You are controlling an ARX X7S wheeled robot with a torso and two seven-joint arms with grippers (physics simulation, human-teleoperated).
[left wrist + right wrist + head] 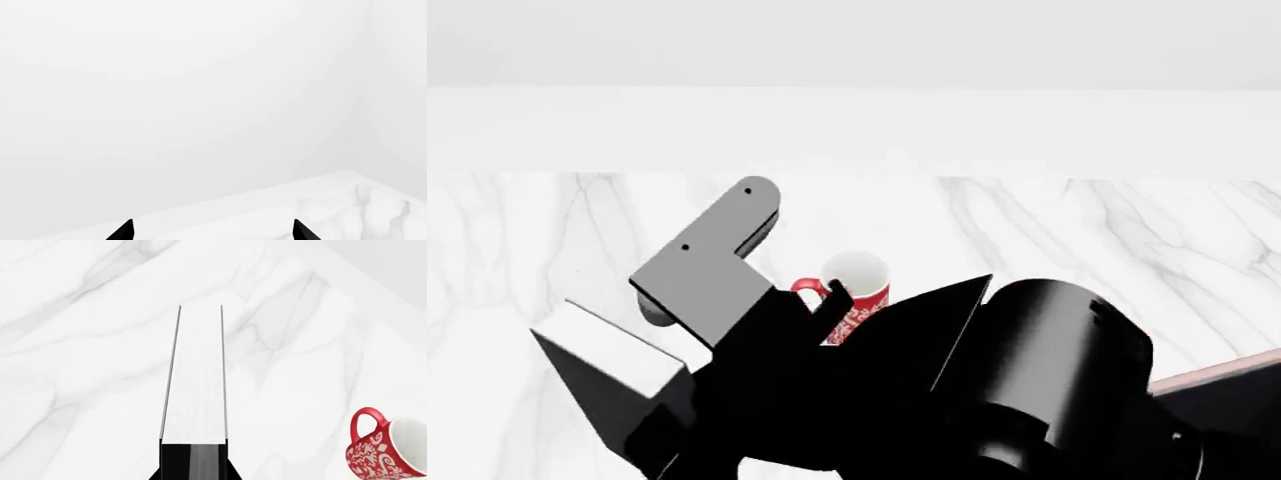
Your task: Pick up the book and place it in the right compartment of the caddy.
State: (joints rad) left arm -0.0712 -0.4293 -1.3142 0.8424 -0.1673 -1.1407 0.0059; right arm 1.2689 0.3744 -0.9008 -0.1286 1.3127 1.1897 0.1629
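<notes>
Right gripper (193, 460) clamped on the book (195, 385), its white page edges running straight out from the jaws above the marble table (80, 340). Red mug (383, 452) stands beside it. Caddy (1214, 378) rim at the head view's right edge.

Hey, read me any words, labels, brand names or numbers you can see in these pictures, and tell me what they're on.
There is no readable text in any view.
The red mug carries only white swirl patterns, no letters.
The book, shut in the right gripper, shows blank white page edges and thin black covers.
</notes>
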